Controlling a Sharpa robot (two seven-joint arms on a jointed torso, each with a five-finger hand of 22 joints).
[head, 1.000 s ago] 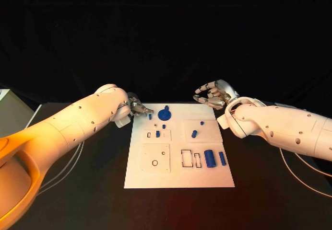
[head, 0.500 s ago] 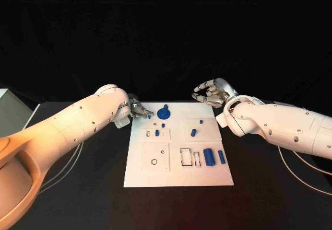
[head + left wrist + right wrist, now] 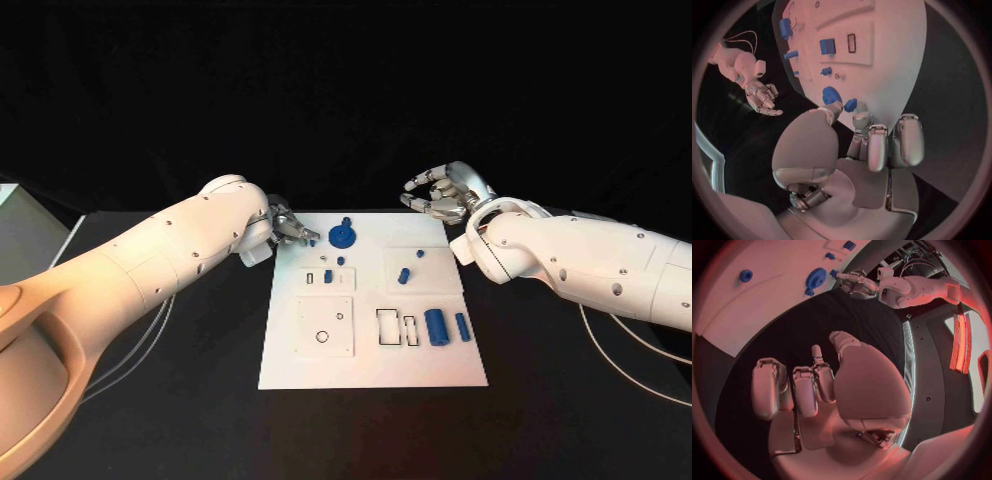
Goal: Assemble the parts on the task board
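Head view shows the task board point(image 3: 372, 355) lying in the middle of the black counter point(image 3: 562, 400), long side running from 6 to 12 o'clock. On it, the blue parts are spread: a round disc part point(image 3: 343, 237) near the far edge at about 11 o'clock, a small peg point(image 3: 313, 241) just beside it toward 9 o'clock, two small pieces point(image 3: 407, 274) near the board centre, and two cylinders point(image 3: 436, 328) standing side by side at about 4 o'clock, next to empty rectangular slots point(image 3: 389, 327).

The left robot hand point(image 3: 289, 229) is at the far left corner of the board, fingers curled and close to the small peg. In the left wrist view its fingertips point(image 3: 861, 120) are just beside a small blue part point(image 3: 850, 104), but I cannot tell if they really pinch it or only touch it. The right robot hand point(image 3: 444, 194) hovers past the far right corner of the board, at about 1 o'clock, fingers apart and holding nothing.

My judgement: the risk is at the left hand. The peg is small and the fingers are big, so it can slip out or roll off the board edge, which is very near. The hand can also push the round disc if it closes too wide.
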